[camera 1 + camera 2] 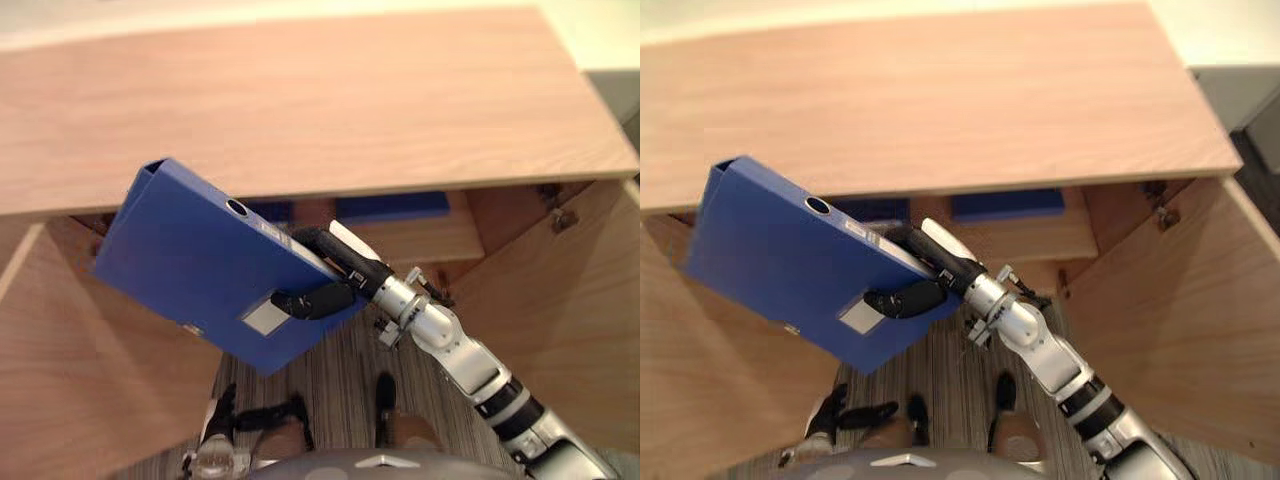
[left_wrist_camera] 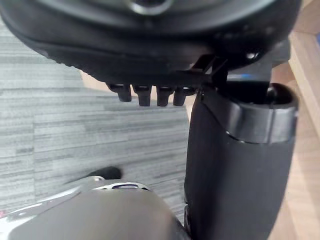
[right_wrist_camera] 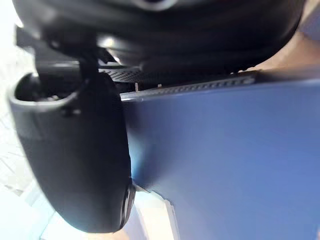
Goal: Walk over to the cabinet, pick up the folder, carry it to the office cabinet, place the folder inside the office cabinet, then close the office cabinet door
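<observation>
With the blue folder held tilted in mid-air before the open cabinet, its near corner pinched between the right hand's thumb and curled fingers, best level it, then slide it onto the shelf.

Open wooden cabinet over a grey striped carpet floor
Beneath the front edge of the cabinet's top an inner shelf is seen; a flat blue item is laid toward its back, and a second blue piece is seen beside it.
</observation>
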Motion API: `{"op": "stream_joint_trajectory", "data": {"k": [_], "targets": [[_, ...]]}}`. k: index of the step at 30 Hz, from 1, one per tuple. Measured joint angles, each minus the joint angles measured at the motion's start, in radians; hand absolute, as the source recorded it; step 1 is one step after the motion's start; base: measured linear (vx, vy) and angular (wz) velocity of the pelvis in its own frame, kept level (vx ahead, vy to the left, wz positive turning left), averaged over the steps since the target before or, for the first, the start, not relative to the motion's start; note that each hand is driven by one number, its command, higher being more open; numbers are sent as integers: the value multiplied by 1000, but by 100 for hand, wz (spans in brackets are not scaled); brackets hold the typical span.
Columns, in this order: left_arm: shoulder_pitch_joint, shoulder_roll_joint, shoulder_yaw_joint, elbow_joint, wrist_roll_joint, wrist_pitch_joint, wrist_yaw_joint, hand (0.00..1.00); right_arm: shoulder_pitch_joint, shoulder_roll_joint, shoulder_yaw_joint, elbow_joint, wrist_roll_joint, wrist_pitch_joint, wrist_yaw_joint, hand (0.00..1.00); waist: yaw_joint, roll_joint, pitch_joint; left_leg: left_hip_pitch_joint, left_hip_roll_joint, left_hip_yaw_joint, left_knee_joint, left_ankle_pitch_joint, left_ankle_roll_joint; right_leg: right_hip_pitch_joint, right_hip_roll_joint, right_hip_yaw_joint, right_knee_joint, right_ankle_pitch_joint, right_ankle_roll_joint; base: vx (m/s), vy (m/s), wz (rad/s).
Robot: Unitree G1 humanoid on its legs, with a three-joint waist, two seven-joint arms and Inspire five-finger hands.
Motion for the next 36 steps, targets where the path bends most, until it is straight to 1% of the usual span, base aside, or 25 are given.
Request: {"op": "stream_joint_trajectory", "data": {"k": [1,2,4,6,9,12,13,15,16,17,18,19,20,22,24,25,28,29,30,33,36], "targets": [[-10,3,-2,-3,0,-1,1,100,-15,-6,6,11,-17,0,-11,0,0,1,17,-27,4,0,25,-7,0,-28,0,1,25,-7,-1,-233,-22,-4],[-51,8,-2,-12,0,-7,12,100,-47,-23,17,32,-67,0,-42,0,0,1,63,-105,12,-4,98,-24,3,-109,-3,4,104,-25,-7,-209,-24,-2],[-78,12,-2,-13,0,-13,16,100,-59,-34,18,37,-95,0,-53,0,1,1,83,-168,17,-10,145,-33,2,-168,-4,5,143,-30,-10,-175,-25,0],[-130,18,-2,-32,-9,-14,26,100,-82,-53,17,53,-137,0,-76,0,1,1,126,-284,29,-25,241,-51,4,-274,-5,3,223,-43,-15,-175,-25,4],[-184,27,-6,-67,-19,-15,36,100,-118,-79,13,72,-170,1,-96,0,1,0,180,-397,39,-44,335,-70,3,-383,-11,1,321,-61,-22,-188,-29,6],[-222,35,-6,-92,-35,-12,48,100,-119,-74,-4,72,-172,2,-117,0,4,-2,190,-502,46,-57,409,-86,-6,-487,-19,-3,402,-83,-24,-176,-42,6],[-233,37,-5,-110,-41,-9,53,100,-119,-60,-25,70,-170,2,-117,0,9,-3,203,-534,58,-60,444,-94,-6,-519,-19,-4,434,-91,-28,-198,-49,-3],[-235,37,-3,-148,-47,-8,60,100,-114,-32,-63,62,-158,5,-122,0,12,-4,204,-587,67,-70,489,-107,-8,-572,-19,-8,476,-108,-33,-151,-27,-1],[-237,37,0,-185,-50,-6,61,100,-109,7,-113,49,-132,12,-132,0,17,-3,210,-637,75,-82,524,-115,-12,-617,-19,-15,511,-119,-35,-133,-19,4],[-240,37,3,-200,-50,-3,63,100,-108,17,-132,41,-107,17,-139,0,18,-3,212,-657,77,-86,536,-116,-13,-636,-20,-16,526,-123,-37,-90,-10,7],[-249,35,8,-219,-52,1,63,100,-108,35,-165,30,-60,20,-151,0,24,-4,219,-682,78,-91,552,-117,-13,-662,-22,-18,548,-130,-40,-74,-11,9],[-271,26,14,-242,-64,2,64,100,-112,73,-229,14,1,21,-175,0,32,-6,230,-725,81,-100,581,-118,-10,-704,-24,-21,583,-141,-43,-60,-12,9],[-277,25,18,-254,-72,2,65,100,-116,90,-253,10,27,21,-189,0,34,-5,236,-740,83,-104,594,-120,-9,-717,-24,-23,596,-145,-45,-49,-11,6],[-281,18,26,-320,-86,1,65,100,-133,153,-335,-5,126,22,-239,0,38,-11,243,-801,92,-112,634,-128,-12,-779,-23,-26,638,-158,-50,0,0,0],[-295,4,30,-342,-90,1,65,100,-147,176,-385,-5,192,22,-266,0,42,-12,244,-830,95,-113,648,-132,-12,-810,-23,-25,653,-161,-52,20,16,-3],[-297,4,34,-350,-93,1,65,100,-151,176,-399,-5,216,23,-274,0,43,-12,246,-836,96,-113,652,-133,-12,-816,-23,-25,656,-161,-53,41,35,-3],[-302,-41,34,-380,-97,0,60,100,-154,173,-467,-4,317,23,-291,0,43,-13,250,-850,98,-116,664,-142,-14,-828,-23,-25,667,-166,-56,42,40,-1],[-302,-46,34,-390,-97,0,54,100,-157,172,-494,-2,374,22,-297,0,43,-13,250,-854,98,-118,664,-142,-14,-832,-23,-26,667,-166,-56,39,32,1],[-303,-47,34,-392,-97,0,54,100,-164,170,-505,2,435,22,-302,0,43,-13,250,-856,98,-119,664,-142,-14,-833,-23,-28,667,-167,-57,45,36,1],[-303,-47,35,-392,-99,2,56,100,-215,174,-541,34,554,22,-328,0,43,-13,250,-857,99,-120,662,-142,-14,-834,-23,-29,666,-168,-57,26,32,1],[-303,-47,36,-392,-107,4,61,100,-289,191,-568,80,628,20,-367,0,43,-13,250,-858,98,-120,662,-142,-14,-833,-23,-30,665,-168,-57,16,48,0]]}}
